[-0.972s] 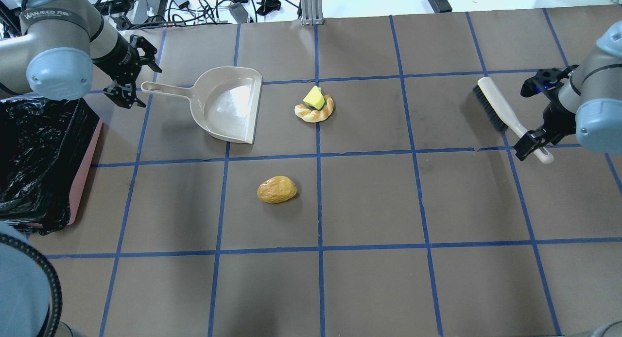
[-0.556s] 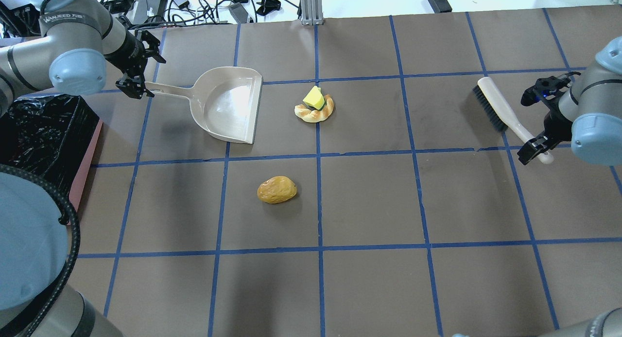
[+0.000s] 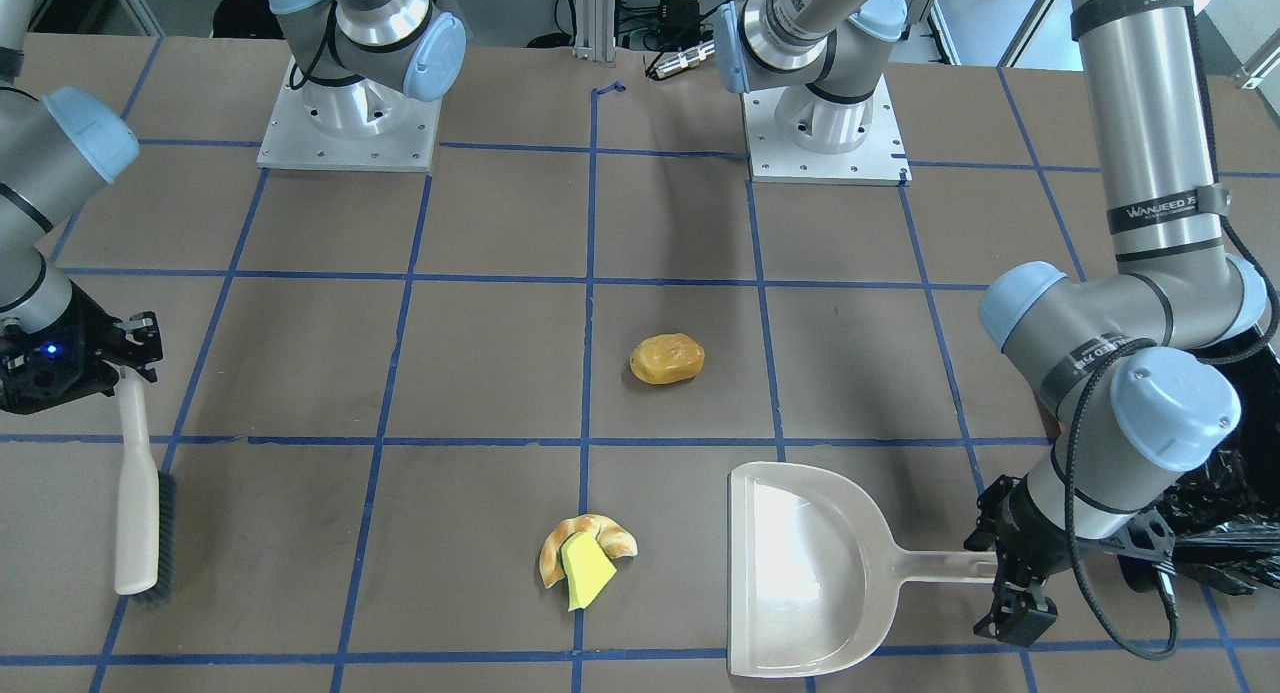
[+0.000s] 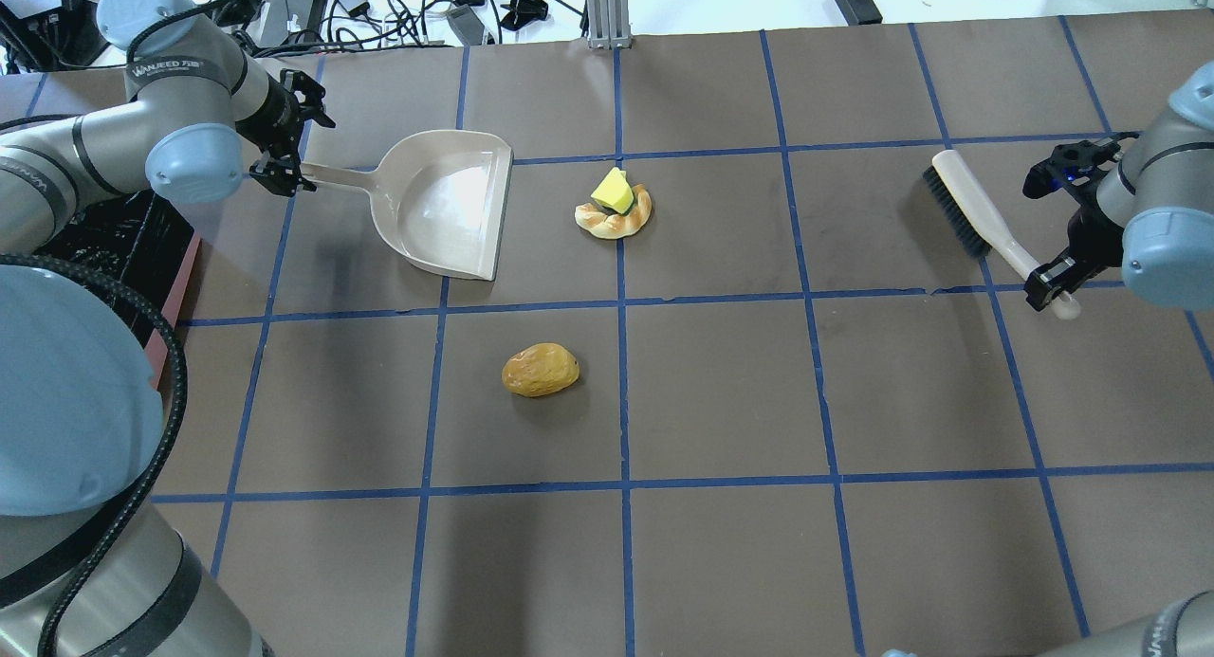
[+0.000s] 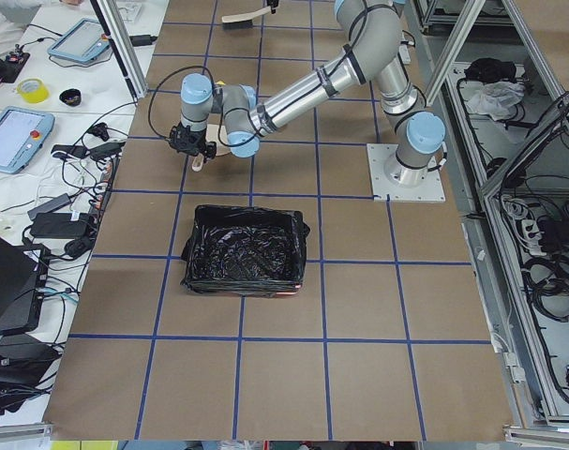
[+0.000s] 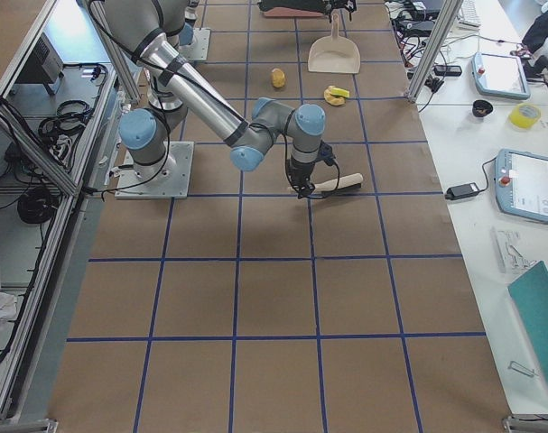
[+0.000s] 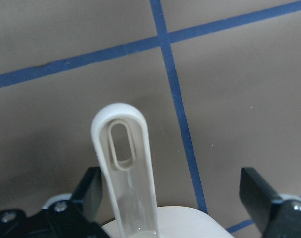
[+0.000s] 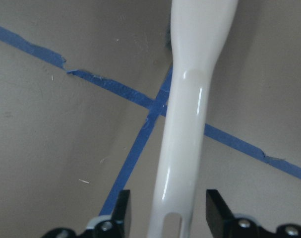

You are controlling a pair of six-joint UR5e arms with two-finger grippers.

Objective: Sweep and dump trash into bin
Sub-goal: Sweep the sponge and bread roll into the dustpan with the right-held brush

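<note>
Brown paper marked off by blue tape (image 4: 621,392) is spread over the table (image 4: 910,382), and on it a beige dustpan (image 4: 446,207) is laid flat, taken as the reference for all else. The left gripper (image 7: 172,193) is held at the tip of the dustpan's handle, its jaws spread wide on either side of the handle and not touching it. Just off the dustpan's open mouth a croissant-like bread piece (image 4: 616,219) is found, and a yellow sponge wedge (image 4: 614,191) with a green side is propped on top of it. A golden-brown potato-like lump (image 4: 540,370) is seen by itself, off the mouth corner of the dustpan that lies nearer the robot and apart from both other pieces. The bin (image 5: 245,248), lined with crinkled black plastic, is set on the handle side of the dustpan, nearer the robot, with none of the three pieces seen inside it. Well apart from the dustpan, beyond the bread piece on the mouth side, a white brush (image 4: 967,207) is laid on the table. Its handle end is straddled by the right gripper (image 8: 169,206), whose jaws are set narrowly, with a slim gap left on each side.
</note>
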